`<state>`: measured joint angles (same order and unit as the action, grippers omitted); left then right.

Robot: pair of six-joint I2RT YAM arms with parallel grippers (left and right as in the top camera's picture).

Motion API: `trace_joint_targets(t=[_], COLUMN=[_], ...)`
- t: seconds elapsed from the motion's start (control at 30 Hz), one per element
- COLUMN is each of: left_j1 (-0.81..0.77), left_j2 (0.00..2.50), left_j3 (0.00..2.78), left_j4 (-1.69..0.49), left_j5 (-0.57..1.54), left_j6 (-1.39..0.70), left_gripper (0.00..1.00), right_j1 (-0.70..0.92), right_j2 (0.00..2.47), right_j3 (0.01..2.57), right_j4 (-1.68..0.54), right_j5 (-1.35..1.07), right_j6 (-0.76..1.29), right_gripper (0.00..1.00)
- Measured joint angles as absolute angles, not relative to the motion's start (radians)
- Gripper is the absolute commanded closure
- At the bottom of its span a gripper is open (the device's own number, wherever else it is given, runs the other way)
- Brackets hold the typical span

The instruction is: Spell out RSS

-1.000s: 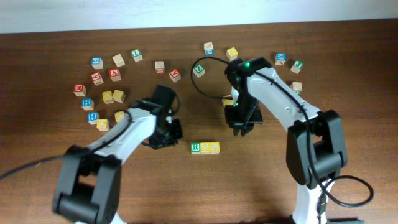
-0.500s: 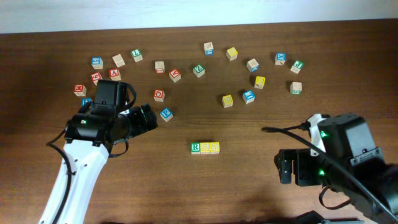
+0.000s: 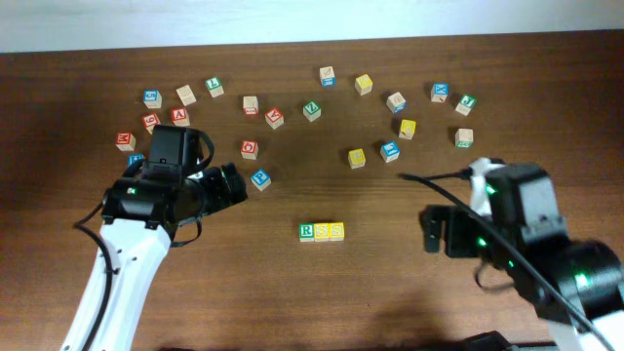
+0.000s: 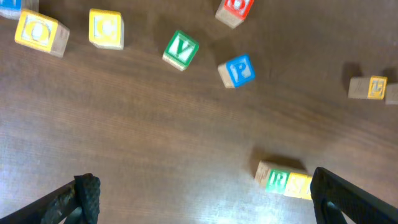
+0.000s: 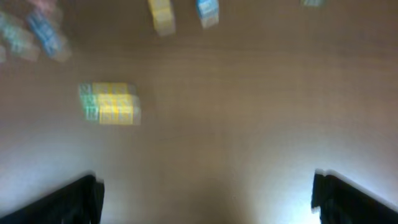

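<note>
The RSS row [image 3: 321, 231] is seen near the middle of the table [image 3: 390, 302], on the near side of the scattered letter cubes. The R cube [image 3: 306, 231] is placed at its left end and the two yellow-faced cubes [image 3: 330, 231] are set touching to its right. The word appears to be spelled already.

The left gripper [image 4: 205, 193] is held to the left of the row and a little farther back, its fingers spread wide with nothing between them. The right gripper [image 5: 205, 193] is held to the right, likewise spread and empty, though that view is blurred.

The cubes are judged to be light, rigid and not fragile, with smooth faces that may slide on the wood. Because the neighbours touch, only the near and far side faces are free. A cube is best pinched there, centred, or the whole row may be pushed askew.
</note>
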<state>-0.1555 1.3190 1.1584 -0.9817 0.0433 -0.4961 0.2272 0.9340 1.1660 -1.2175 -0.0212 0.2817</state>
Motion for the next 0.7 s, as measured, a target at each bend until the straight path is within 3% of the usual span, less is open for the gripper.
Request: trace_joint_targets(t=[0.23, 0.47, 0.7], left_j1=[-0.155, -0.155, -0.155], left_j2=[1.318, 1.318, 1.318], left_j3=[1.159, 1.159, 1.159], left_j4=[-0.982, -0.984, -0.984], left_j5=[0.043, 0.043, 0.043], left_j6=[-0.496, -0.496, -0.496], left_gripper=[0.01, 0.01, 0.01], right_j1=[0.010, 0.006, 0.005], right_j2=[0.352, 0.122, 0.015], right_j3=[0.697, 0.330, 0.078], right_j4=[-0.867, -0.434, -0.153], right_j5=[-0.026, -0.053, -0.054], right_j6=[0.165, 0.042, 0.039], right_gripper=[0.02, 0.02, 0.02])
